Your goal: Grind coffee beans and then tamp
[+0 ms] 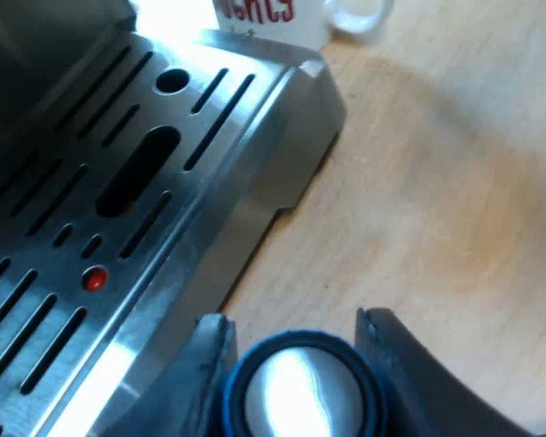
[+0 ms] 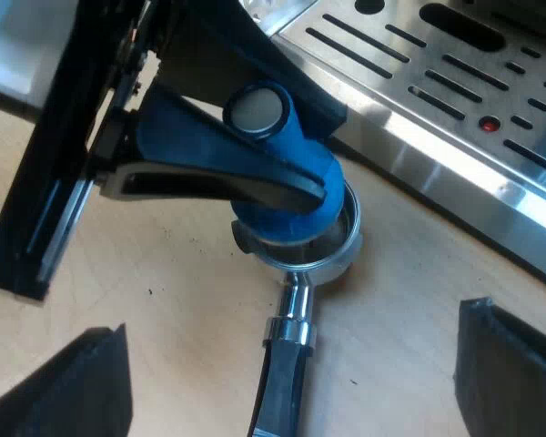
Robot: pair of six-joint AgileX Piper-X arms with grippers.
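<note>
A: As the left wrist view lists it, what is item one?

B: Tamper [image 1: 300, 396], blue, metal cap. My left gripper [image 1: 294, 350] is clamped on it, a finger against each side. Alongside: machine [image 1: 118, 228] drip grille, mug [image 1: 282, 18] beyond it, table [image 1: 437, 182] beneath.

A: And the right wrist view?

B: Same tamper [image 2: 296, 146], held just above the holder [image 2: 341, 246], which lies on the table [image 2: 164, 319] just beside the machine [image 2: 409, 155]. Handle [image 2: 282, 391] runs toward my right gripper [image 2: 291, 364], fingers wide apart, holding nothing.

A: Handling?

B: By my judgement only. Tamper: likely solid, stiff, smooth-sided; hold the body square or it tilts. Holder: probably heavy metal, loose on the table, free to slide; steady it by the handle, not the rim.
</note>
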